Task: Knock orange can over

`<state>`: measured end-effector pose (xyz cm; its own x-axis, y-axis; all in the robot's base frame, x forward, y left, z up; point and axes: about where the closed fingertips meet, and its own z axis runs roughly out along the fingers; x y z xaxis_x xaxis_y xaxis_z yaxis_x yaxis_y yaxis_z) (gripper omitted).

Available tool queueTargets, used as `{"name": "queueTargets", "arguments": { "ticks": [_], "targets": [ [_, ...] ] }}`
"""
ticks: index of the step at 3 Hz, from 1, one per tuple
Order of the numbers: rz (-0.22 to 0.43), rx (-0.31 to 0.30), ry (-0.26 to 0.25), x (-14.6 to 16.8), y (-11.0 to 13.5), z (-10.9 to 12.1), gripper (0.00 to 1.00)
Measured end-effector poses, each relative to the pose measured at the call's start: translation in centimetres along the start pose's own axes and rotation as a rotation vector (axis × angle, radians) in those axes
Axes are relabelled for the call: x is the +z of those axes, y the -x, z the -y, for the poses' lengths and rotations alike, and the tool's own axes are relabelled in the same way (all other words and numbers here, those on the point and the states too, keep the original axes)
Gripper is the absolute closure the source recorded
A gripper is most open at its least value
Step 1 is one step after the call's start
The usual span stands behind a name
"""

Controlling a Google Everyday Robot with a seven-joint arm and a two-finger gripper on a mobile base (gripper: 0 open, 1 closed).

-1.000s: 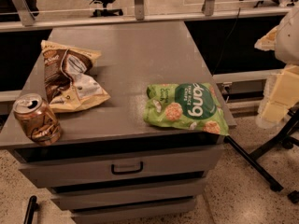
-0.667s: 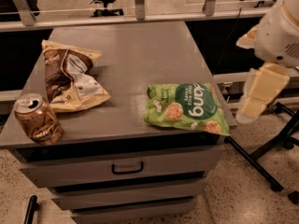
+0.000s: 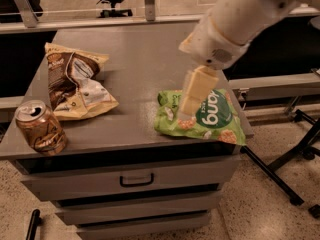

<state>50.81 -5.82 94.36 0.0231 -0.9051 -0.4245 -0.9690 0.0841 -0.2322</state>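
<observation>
The orange can (image 3: 40, 128) stands upright at the front left corner of the grey cabinet top (image 3: 135, 54). It is orange-brown with pale swirls and a silver top with a pull tab. My gripper (image 3: 190, 105), cream-coloured, hangs from the white arm (image 3: 240, 19) that reaches in from the upper right. It points down over the left part of the green snack bag (image 3: 210, 119), far to the right of the can. It holds nothing that I can see.
A brown-and-cream snack bag (image 3: 75, 81) lies just behind and to the right of the can. The cabinet has drawers (image 3: 135, 179) below. A black stand's legs (image 3: 290, 169) spread on the floor at right. A rail (image 3: 100, 21) runs behind.
The arm has swung in from the right edge of the view, leftward over the cabinet, and the gripper now hangs over the green bag. The can and both bags have not moved.
</observation>
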Motion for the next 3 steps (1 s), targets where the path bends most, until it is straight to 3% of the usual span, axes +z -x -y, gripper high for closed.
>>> {"name": "queueTargets", "arguments": {
  "ticks": [2,3],
  "targets": [
    [0.234,-0.134,0.065,5.7,10.2,1.6,0.00],
    [0.351,-0.184,0.120,7.0,14.5,0.4,0.00]
  ]
}}
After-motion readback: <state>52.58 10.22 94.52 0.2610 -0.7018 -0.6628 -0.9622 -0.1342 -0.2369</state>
